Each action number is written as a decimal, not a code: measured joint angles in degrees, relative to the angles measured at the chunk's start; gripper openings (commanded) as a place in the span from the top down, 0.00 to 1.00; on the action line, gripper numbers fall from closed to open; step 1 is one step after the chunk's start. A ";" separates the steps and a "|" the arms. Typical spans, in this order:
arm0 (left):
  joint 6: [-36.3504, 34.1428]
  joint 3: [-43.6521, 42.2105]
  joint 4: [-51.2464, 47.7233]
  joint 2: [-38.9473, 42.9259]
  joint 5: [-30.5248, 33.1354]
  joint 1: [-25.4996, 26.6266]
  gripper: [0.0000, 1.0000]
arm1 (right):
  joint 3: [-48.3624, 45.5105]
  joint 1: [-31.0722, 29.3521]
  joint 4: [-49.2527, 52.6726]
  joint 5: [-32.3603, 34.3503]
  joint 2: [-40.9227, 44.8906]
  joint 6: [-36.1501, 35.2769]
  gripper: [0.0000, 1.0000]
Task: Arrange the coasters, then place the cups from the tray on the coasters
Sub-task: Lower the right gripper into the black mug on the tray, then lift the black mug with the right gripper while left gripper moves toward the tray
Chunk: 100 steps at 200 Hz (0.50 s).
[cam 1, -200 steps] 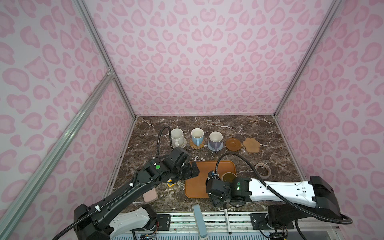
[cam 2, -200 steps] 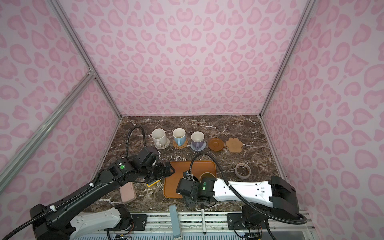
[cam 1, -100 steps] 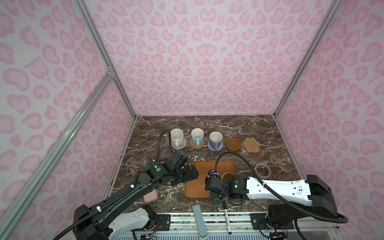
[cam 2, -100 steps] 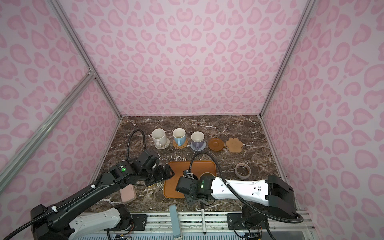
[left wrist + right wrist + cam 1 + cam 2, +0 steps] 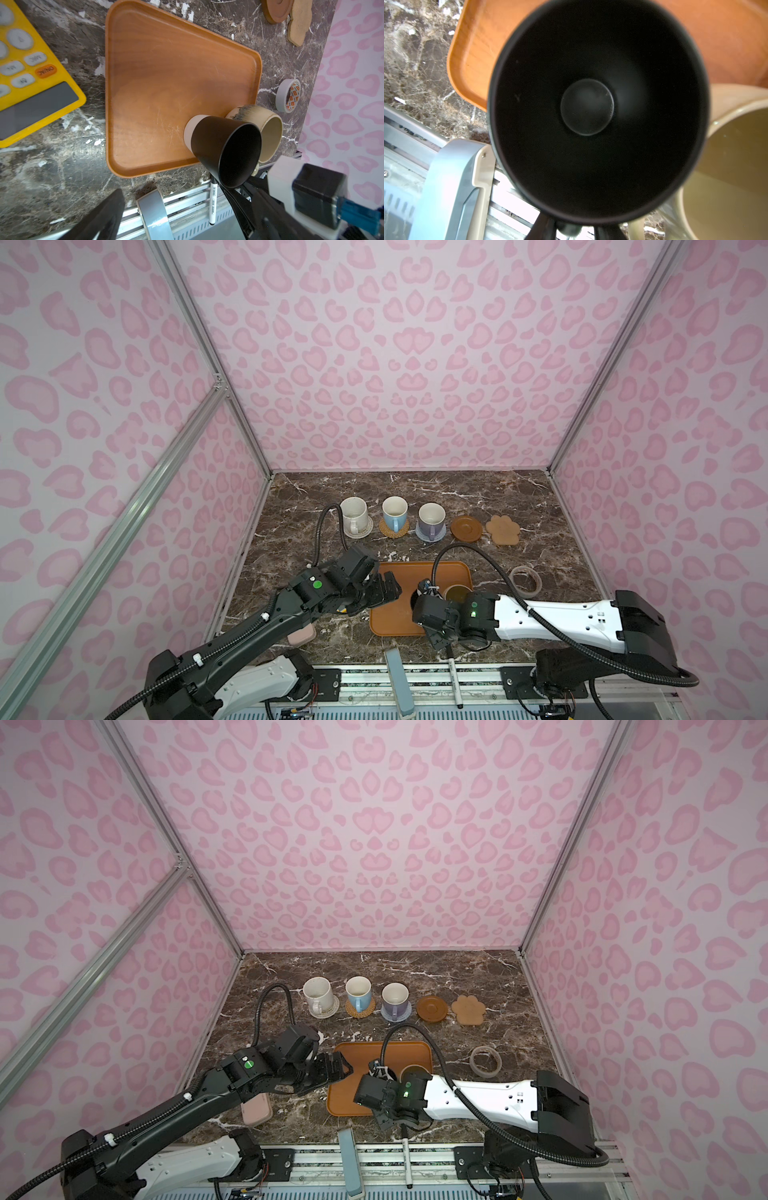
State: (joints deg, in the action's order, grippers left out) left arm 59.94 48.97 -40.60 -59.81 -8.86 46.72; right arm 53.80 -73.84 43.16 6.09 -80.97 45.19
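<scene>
The black cup (image 5: 224,145) stands on the orange-brown tray (image 5: 395,616) beside the squat cream-yellow cup (image 5: 457,593). My right gripper (image 5: 569,228) is over the black cup (image 5: 587,104), its fingers closing round the handle at the rim. My left gripper (image 5: 384,591) hovers open at the tray's left edge, holding nothing. At the back, the speckled white cup (image 5: 353,512), light blue cup (image 5: 395,510) and lavender cup (image 5: 431,517) each sit on a round coaster. The brown disc coaster (image 5: 466,527) and paw coaster (image 5: 503,529) lie bare.
A tape ring (image 5: 525,580) lies right of the tray. A yellow calculator (image 5: 31,72) sits left of the tray under my left arm, with a pink block (image 5: 300,635) nearer the front. A grey-blue tool (image 5: 397,672) and a pen (image 5: 453,680) rest on the front rail.
The right gripper's jaws have narrowed round the black cup's handle. The left gripper has drawn back slightly toward the front, still open.
</scene>
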 measured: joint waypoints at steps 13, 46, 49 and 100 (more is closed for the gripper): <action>0.22 -0.52 0.52 0.00 -0.20 0.15 0.02 | 0.13 -0.02 0.00 0.35 -0.52 -0.46 0.67; 1.09 -1.07 1.14 0.28 -0.28 0.15 0.02 | 0.44 -0.02 -0.02 0.55 -1.64 -1.36 0.69; 1.14 -1.11 1.22 0.31 -0.28 0.15 0.02 | 0.52 -0.02 0.02 0.57 -1.75 -1.44 0.70; 1.90 -1.40 1.68 0.83 -0.09 0.24 0.02 | 1.36 -0.02 -0.09 0.55 -3.10 -2.73 0.77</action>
State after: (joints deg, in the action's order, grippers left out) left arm 61.84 47.57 -38.92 -58.98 -8.95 46.96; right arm 55.16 -73.87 43.07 6.63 -84.07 42.46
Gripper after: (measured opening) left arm 0.977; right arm 0.250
